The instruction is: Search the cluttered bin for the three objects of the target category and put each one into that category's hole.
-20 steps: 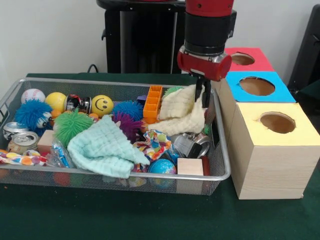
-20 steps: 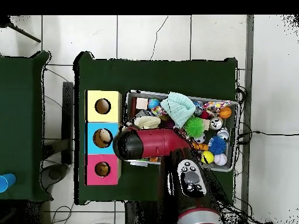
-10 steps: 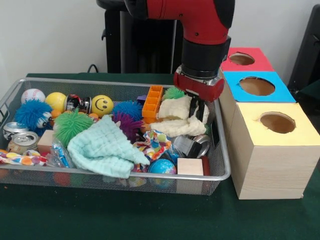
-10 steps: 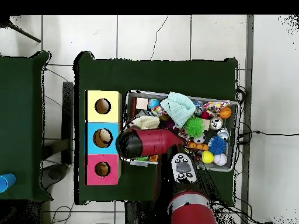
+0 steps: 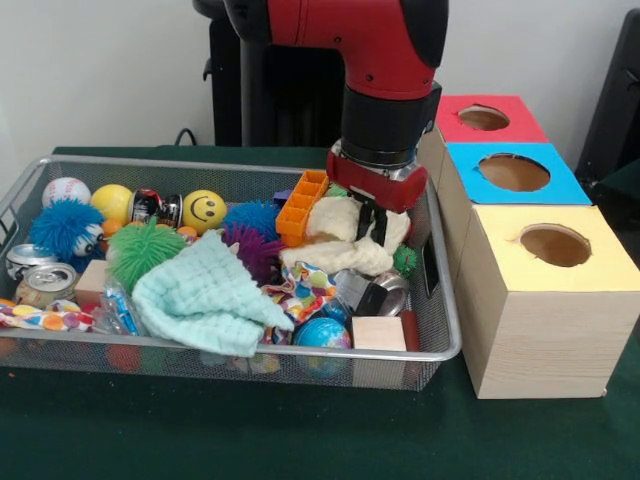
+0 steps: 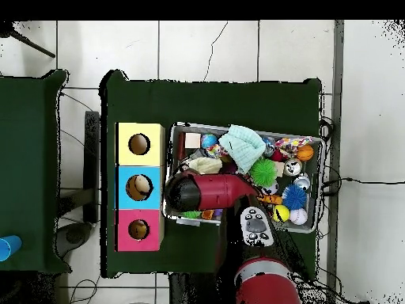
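Observation:
The wire mesh bin [image 5: 240, 166] holds several toys, balls, cans and cloths; it also shows in the overhead view [image 6: 318, 190]. My gripper [image 5: 373, 223] is low in the bin's right end, its dark fingers shut on a cream cloth [image 5: 335, 255] that lies crumpled on the clutter. In the overhead view the arm [image 6: 207, 192] hides the gripper, and part of the cream cloth [image 6: 204, 165] shows beside it. Three boxes with round holes stand right of the bin: red [image 5: 500, 103], blue [image 5: 560, 185], yellow [image 5: 600, 270].
A mint cloth [image 5: 205, 295] lies in the bin's middle. Around it lie a green spiky ball [image 5: 145, 250], a yellow smiley ball [image 5: 204, 210], an orange tray [image 5: 305, 205], a wooden block [image 5: 380, 333] and cans [image 5: 45, 283]. Something tan lies in the blue box's hole [image 6: 140, 187].
My gripper has moved left and down, away from the boxes, with the cream cloth. The cloth hung lifted a second ago and now rests on the clutter.

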You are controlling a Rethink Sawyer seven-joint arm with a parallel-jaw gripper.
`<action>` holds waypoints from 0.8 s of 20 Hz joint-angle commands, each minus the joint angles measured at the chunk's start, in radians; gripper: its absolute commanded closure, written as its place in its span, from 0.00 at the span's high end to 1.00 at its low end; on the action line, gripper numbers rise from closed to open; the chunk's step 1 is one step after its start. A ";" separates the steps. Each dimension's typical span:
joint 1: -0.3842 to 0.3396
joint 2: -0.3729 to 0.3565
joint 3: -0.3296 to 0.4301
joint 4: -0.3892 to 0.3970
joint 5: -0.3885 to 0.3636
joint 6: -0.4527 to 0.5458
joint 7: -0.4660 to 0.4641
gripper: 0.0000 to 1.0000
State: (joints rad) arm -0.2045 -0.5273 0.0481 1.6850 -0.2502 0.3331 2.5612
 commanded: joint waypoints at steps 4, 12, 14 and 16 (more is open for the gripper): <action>-0.062 0.080 0.025 -0.063 -0.040 -0.029 -0.026 1.00; -0.073 0.014 0.072 -0.013 0.012 0.010 -0.002 1.00; -0.084 -0.079 0.107 0.021 0.057 0.093 -0.008 1.00; -0.105 -0.153 0.139 0.031 0.090 0.174 -0.033 1.00</action>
State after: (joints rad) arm -0.2539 -0.5555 0.0696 1.6851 -0.2422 0.3436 2.5612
